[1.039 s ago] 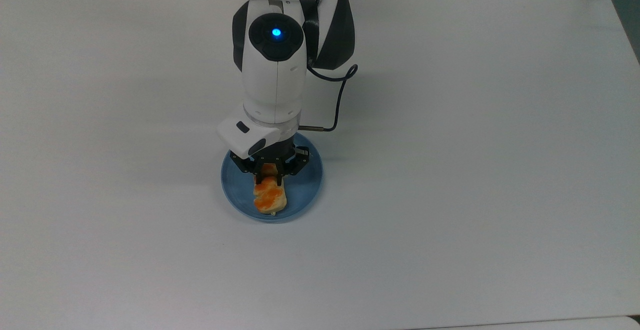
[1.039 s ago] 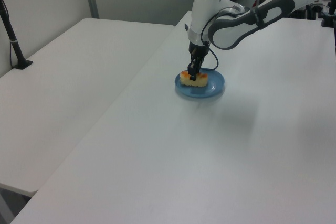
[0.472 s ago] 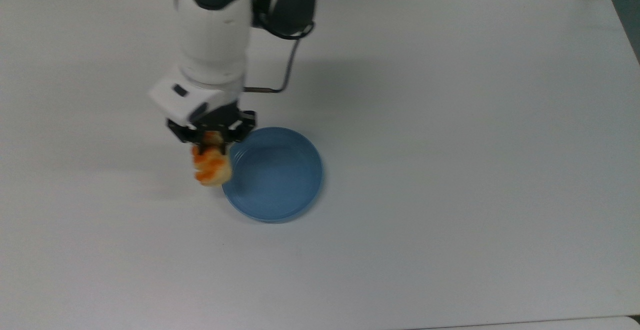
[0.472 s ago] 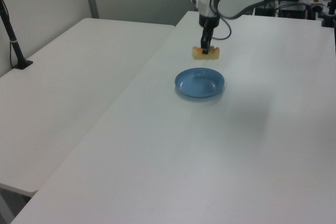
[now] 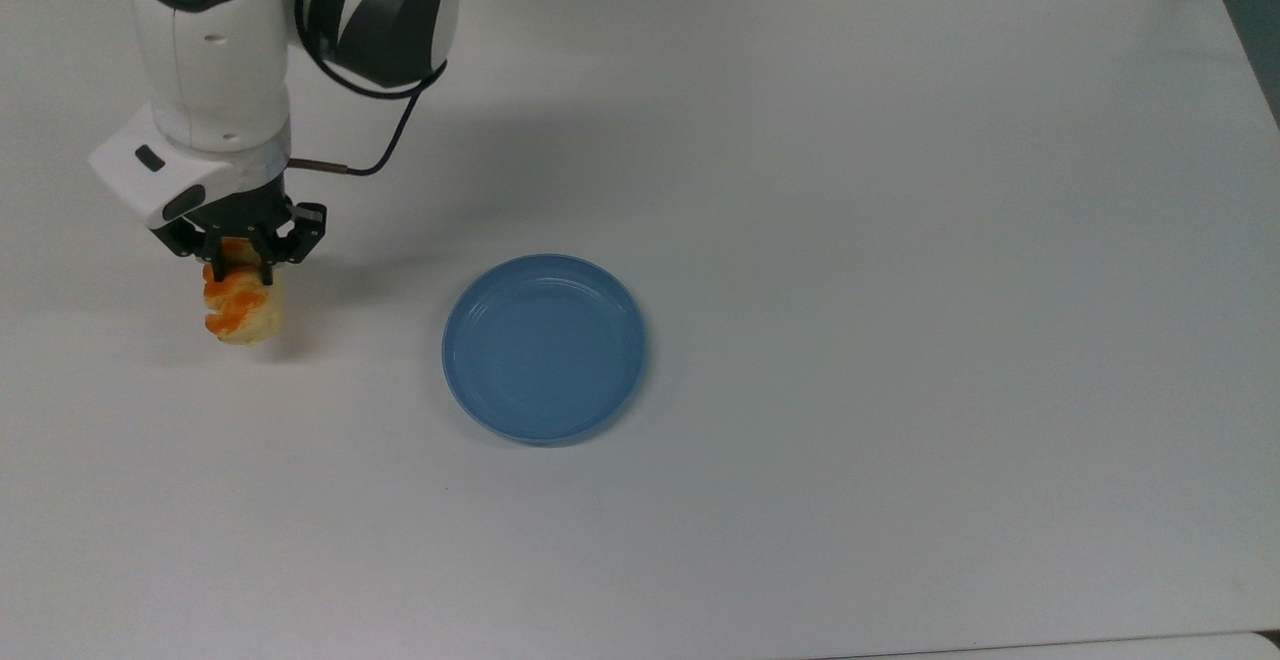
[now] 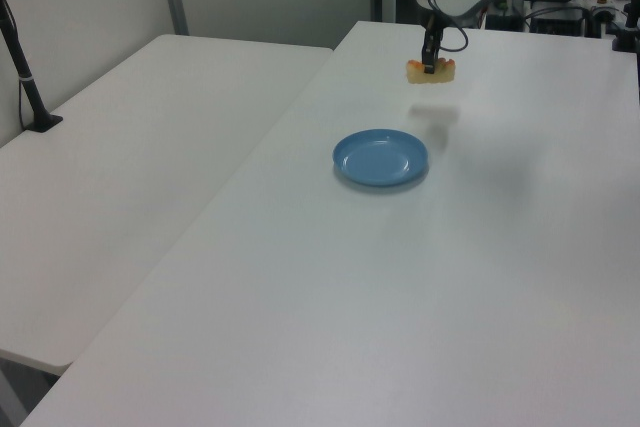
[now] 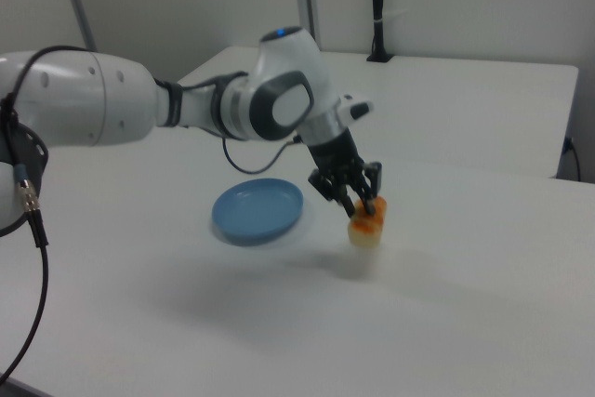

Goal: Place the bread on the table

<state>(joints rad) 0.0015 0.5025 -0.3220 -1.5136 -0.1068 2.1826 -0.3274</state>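
The bread (image 5: 240,308) is a pale bun with orange glazed patches, and it hangs in the air above the white table (image 5: 900,240) at the top view's left. My gripper (image 5: 240,265) is shut on its upper end. In the left view the bread (image 6: 430,71) floats over its own shadow, well beyond the plate. In the right view the gripper (image 7: 358,206) holds the bread (image 7: 365,225) a little above the tabletop, to the right view's right of the plate.
A round blue plate (image 5: 545,345) lies bare near the table's middle, also the plate (image 6: 380,158) and the plate (image 7: 257,211). A second white table (image 6: 120,177) stands beside in the left view, with a black post (image 6: 25,77) on it.
My gripper lifted the bread off the blue plate and carried it to the top view's left, away from the plate. The plate stayed in place, now bare.
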